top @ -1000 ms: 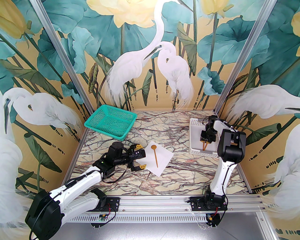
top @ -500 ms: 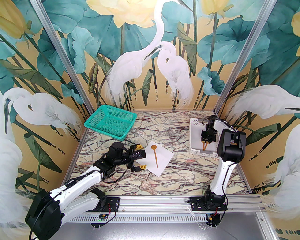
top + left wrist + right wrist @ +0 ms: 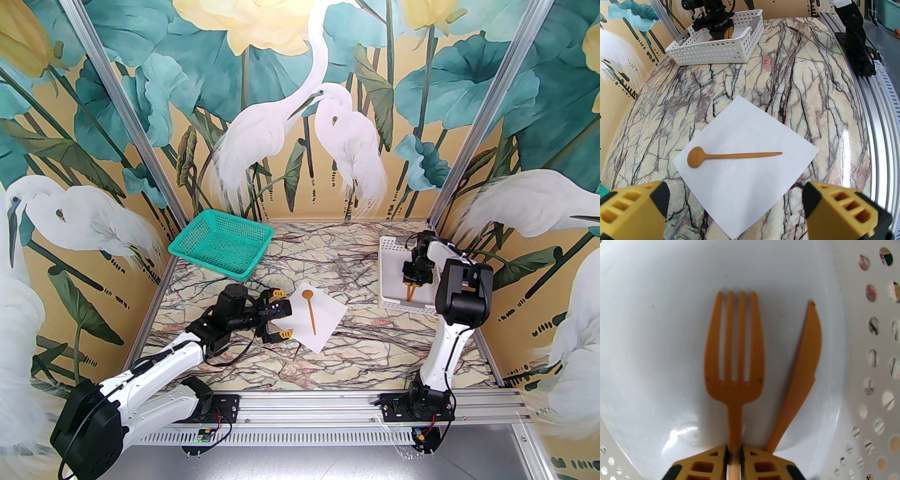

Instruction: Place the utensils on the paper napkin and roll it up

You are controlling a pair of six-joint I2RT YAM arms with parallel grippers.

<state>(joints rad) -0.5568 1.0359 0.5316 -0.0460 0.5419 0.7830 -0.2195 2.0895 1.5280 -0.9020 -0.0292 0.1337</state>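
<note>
Basket [image 3: 857, 333] of white plastic holds fork [image 3: 734, 390] and knife [image 3: 804, 371].

Whole booth is wrapped in mural walls [image 3: 262, 154]: white egrets [image 3: 349, 140], teal lotus leaves [image 3: 450, 79] and pale yellow blooms [image 3: 262, 23] on tan. The worktop [image 3: 328, 253] is cream marble-look with dark veins. Aluminium posts [image 3: 126, 112] stand at its far corners, and a slotted rail [image 3: 309, 405] runs along its near edge. Bright, even light.
</note>
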